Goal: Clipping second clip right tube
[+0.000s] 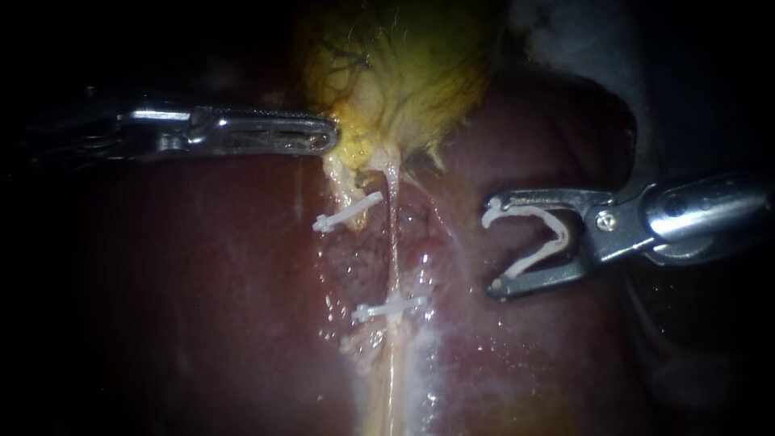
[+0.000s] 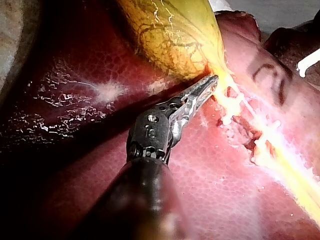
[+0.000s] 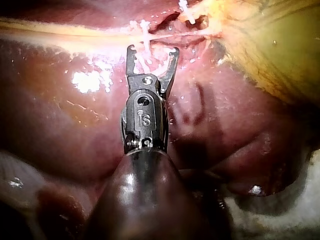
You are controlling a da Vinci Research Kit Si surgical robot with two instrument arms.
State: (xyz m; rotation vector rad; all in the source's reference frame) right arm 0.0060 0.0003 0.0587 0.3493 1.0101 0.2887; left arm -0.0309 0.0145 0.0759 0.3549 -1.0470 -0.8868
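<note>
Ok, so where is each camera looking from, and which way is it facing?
Endoscope: above the dark red liver, facing down on a clipped pale tube; left instrument enters from the left, right instrument from the right.
Left wrist: behind its own shaft, looking along it to the yellow gallbladder it grips.
Right wrist: behind its own shaft, which carries an open white plastic clip, facing the tube.
Shared: all three show liver and gallbladder.

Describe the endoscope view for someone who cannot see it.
My right instrument holds an open white plastic clip beside thin pale tubes that carry two closed white clips, over dark red liver. My left instrument grips the yellow gallbladder above them.
</note>
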